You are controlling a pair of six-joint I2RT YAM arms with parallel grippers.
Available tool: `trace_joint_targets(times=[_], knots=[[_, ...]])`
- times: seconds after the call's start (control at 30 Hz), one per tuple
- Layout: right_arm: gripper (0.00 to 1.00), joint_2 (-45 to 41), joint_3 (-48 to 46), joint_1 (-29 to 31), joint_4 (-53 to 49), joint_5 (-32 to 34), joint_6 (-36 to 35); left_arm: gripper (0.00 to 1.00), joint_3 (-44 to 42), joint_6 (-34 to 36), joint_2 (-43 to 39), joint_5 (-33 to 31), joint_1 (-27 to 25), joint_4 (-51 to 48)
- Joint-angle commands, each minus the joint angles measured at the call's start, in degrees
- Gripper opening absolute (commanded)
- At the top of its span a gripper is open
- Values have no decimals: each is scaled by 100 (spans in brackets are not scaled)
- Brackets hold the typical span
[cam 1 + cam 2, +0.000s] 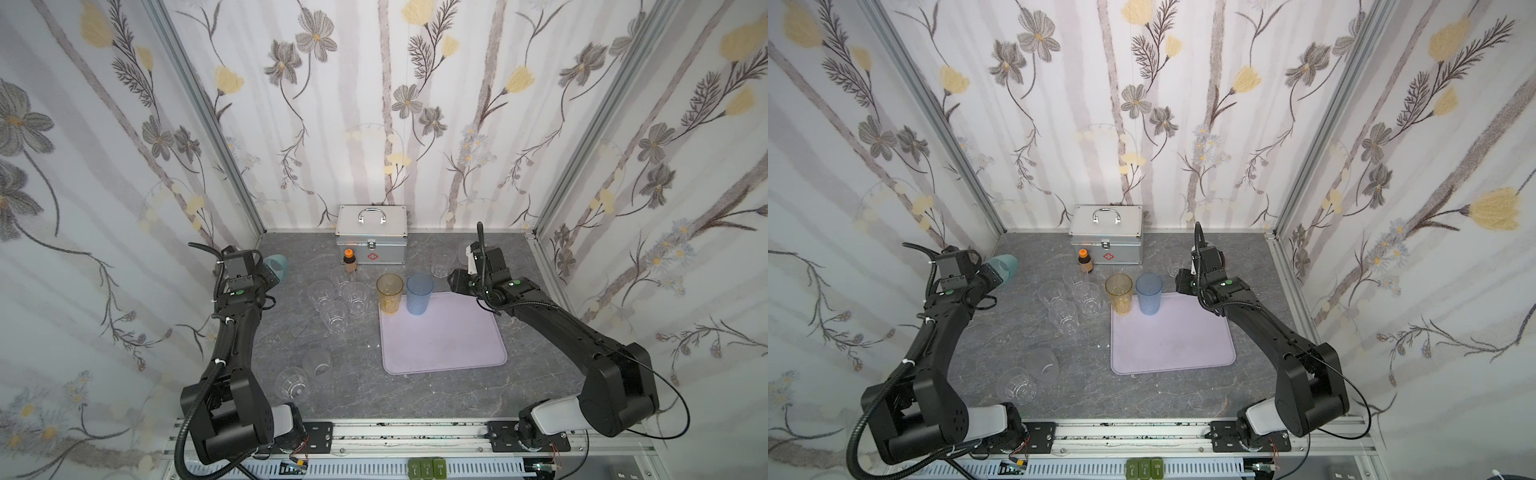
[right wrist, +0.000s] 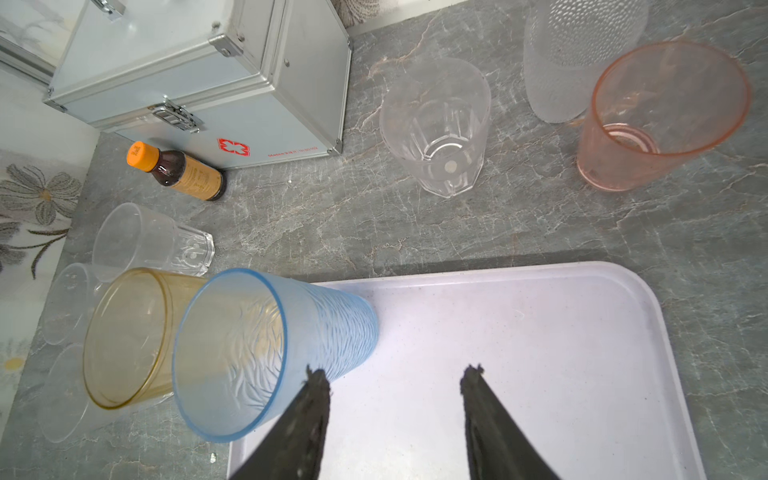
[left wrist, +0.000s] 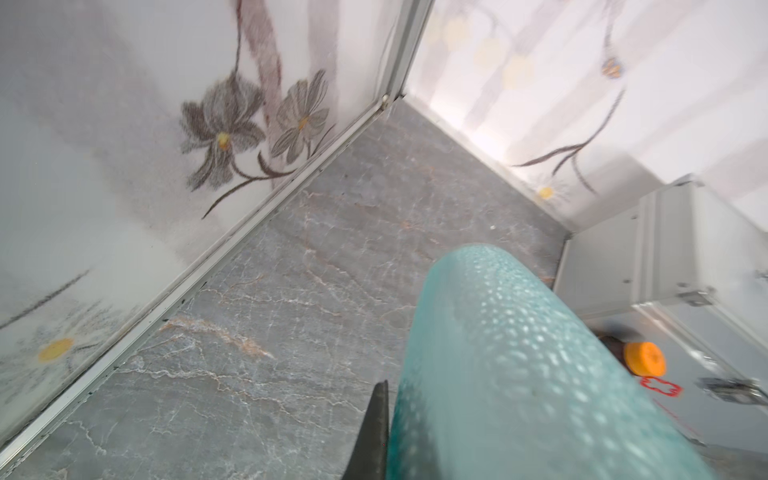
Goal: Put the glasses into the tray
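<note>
1. While the left gripper [image 1: 269, 275] clamps the teal glass [image 1: 277, 266], its long axis toward 2 o'clock, the tray [image 1: 457, 353] lies at 4 o'clock.
2. Right gripper [image 2: 395, 376] hovers half-open and empty over the tray.

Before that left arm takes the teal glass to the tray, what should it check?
1. Left hand grips teal glass: ok.
2. Teal glass upright: not ok, it lies nearly sideways.
3. Tray has room: ok, mostly bare.
4. Way across free: not ok, clear glasses stand between; go over them.
5. Right hand out of the way: cannot tell; it hangs open over the tray's far edge.
</note>
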Motion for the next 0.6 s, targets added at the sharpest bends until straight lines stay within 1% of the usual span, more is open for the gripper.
trace_joint_targets(times=[0.0,0.13,0.2,0.3,0.43,0.5,0.57], knots=[[52,-113,93,4,-20,183,44,0,445,-294,-350,-623,-925,-205],[52,-260,160,2,-200,215,25,0,1124,-556,-71,-1088,-2445,-297],[51,-439,185,-6,-296,219,30,0,1507,-660,383,-1313,-3272,-293],[48,-771,195,-7,-398,207,55,0,2401,-682,1189,-1361,-4281,-285],[48,-1233,228,-6,-404,137,207,0,3529,-674,2359,-1049,-5135,-284],[50,-1463,278,-6,-392,198,305,0,4004,-669,2860,-897,-5406,-279],[53,-1679,283,-6,-367,321,402,0,4306,-683,3196,-872,-5588,-284]])
